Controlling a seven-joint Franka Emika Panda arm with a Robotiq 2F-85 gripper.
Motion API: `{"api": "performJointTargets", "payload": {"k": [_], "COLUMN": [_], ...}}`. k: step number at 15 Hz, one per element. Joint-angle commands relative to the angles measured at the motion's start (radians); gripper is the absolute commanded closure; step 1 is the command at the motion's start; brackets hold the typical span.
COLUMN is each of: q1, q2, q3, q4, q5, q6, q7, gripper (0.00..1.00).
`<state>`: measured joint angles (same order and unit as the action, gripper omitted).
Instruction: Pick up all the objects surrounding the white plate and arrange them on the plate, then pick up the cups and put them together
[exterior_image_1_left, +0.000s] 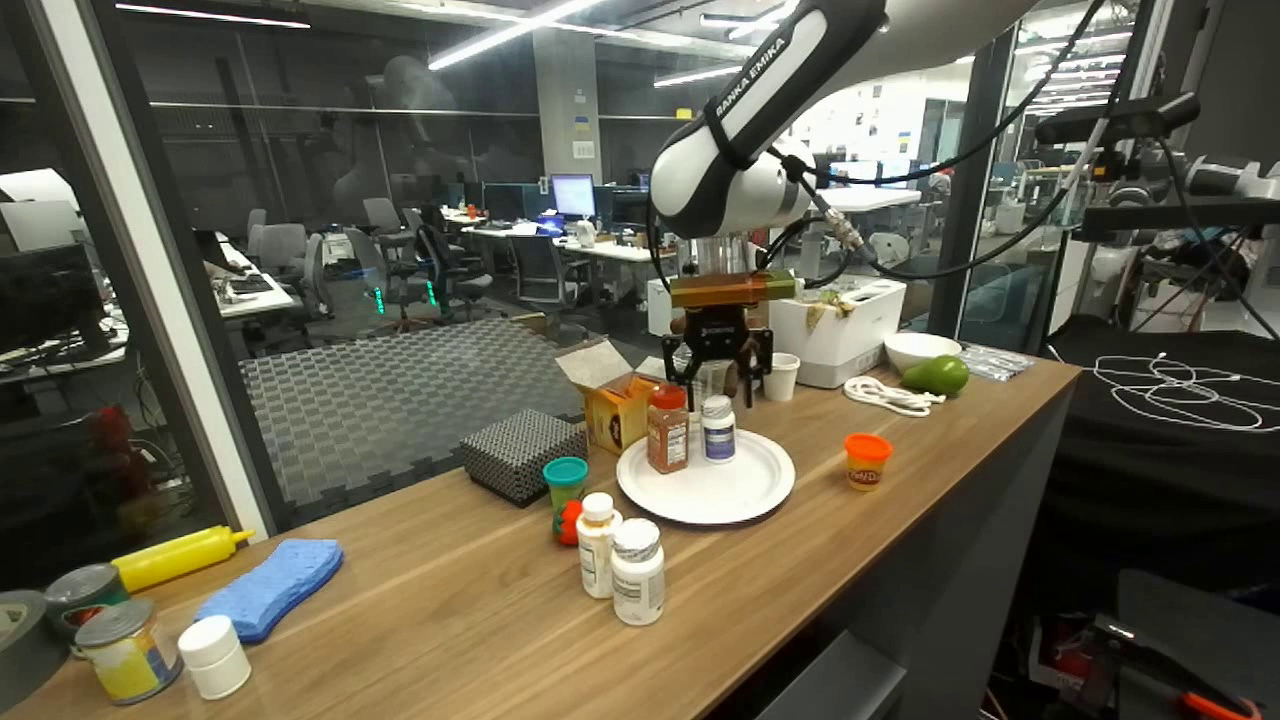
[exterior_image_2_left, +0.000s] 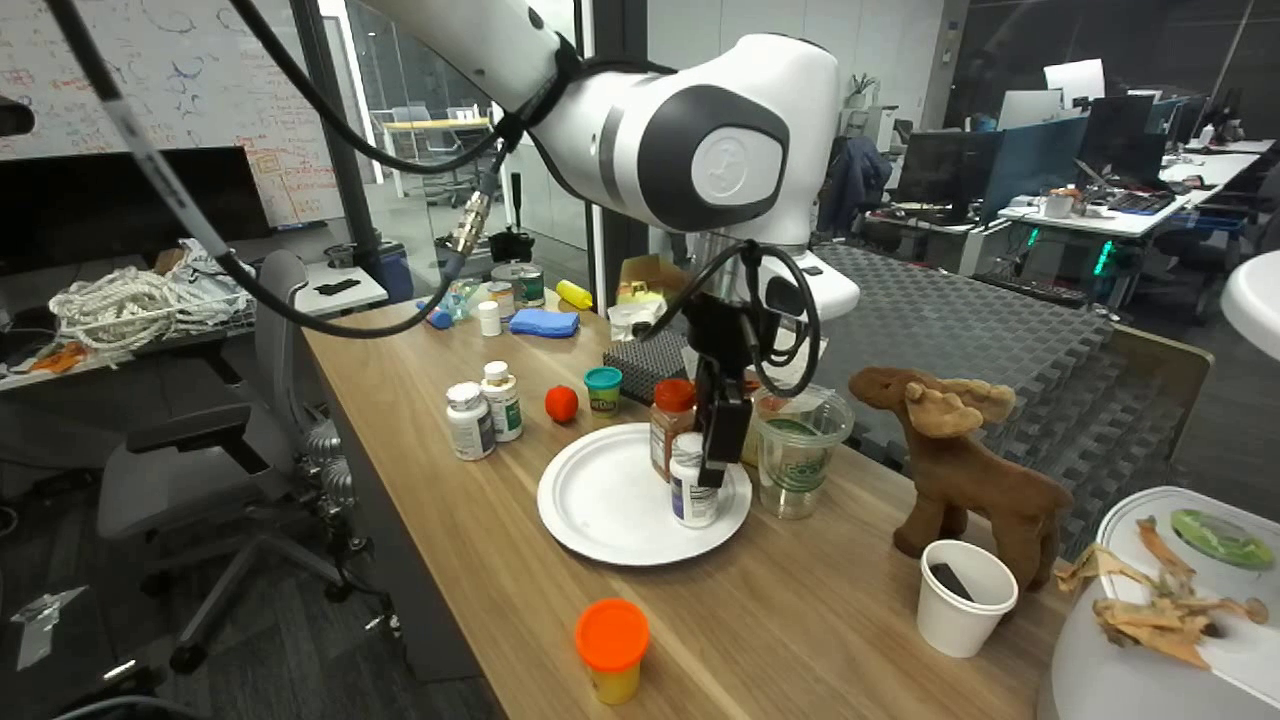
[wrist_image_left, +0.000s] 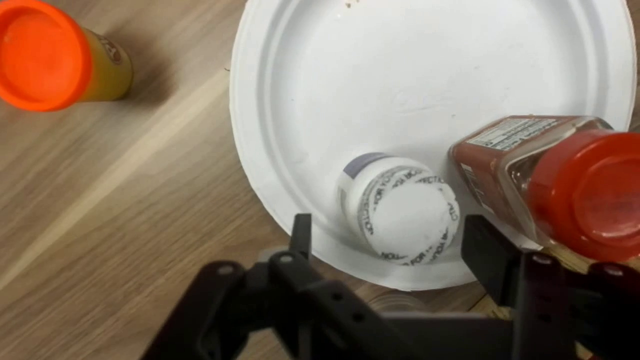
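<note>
Fingers (wrist_image_left: 301, 237): apart on the gripper (wrist_image_left: 387, 217), one to each side of the white-capped bottle (wrist_image_left: 400, 210); the wrist view shows a plain gap by one fingertip, and whether the other touches cannot be told.
White-capped bottle: upright on the white plate (wrist_image_left: 425, 85), toward the rim, its cap between the fingers; in an exterior view one finger hides part of its side.
Red-capped jar (wrist_image_left: 545, 185): upright on the plate, just beside the bottle.
Clear cup (exterior_image_2_left: 793, 455): on the table (exterior_image_2_left: 820, 600), just outside the rim.
Orange-lidded tub (wrist_image_left: 45, 55): on the table, off the plate.
Teal-lidded tub (exterior_image_2_left: 603, 393): near the plate, a red ball (exterior_image_2_left: 561, 404) just beside it.
White bottles (exterior_image_2_left: 471, 425): two, upright, close together on the table.
Orange carton (exterior_image_1_left: 612, 420): behind the plate, a patterned box (exterior_image_1_left: 522, 452) near it.
White paper cup (exterior_image_2_left: 950, 615): well apart from the clear cup, beside a plush moose (exterior_image_2_left: 950, 465).
</note>
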<state>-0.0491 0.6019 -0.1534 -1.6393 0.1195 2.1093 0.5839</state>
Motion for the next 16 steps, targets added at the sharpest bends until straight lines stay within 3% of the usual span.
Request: {"api": "performJointTargets", "payload": {"k": [1,10,16], "q1": [-0.008,0.044,0.105], "q2": [-0.026,-0.217,-0.336], "q3": [0.002,-0.044,0.024], "q4": [-0.001,-0.118,-0.166], "q5": [0.028,-0.080,-0.211], "q6": [-0.003,0.075,0.019], "q7": [0.008,0.097,0.025], "gripper": [0.00,0.00,0.00]}}
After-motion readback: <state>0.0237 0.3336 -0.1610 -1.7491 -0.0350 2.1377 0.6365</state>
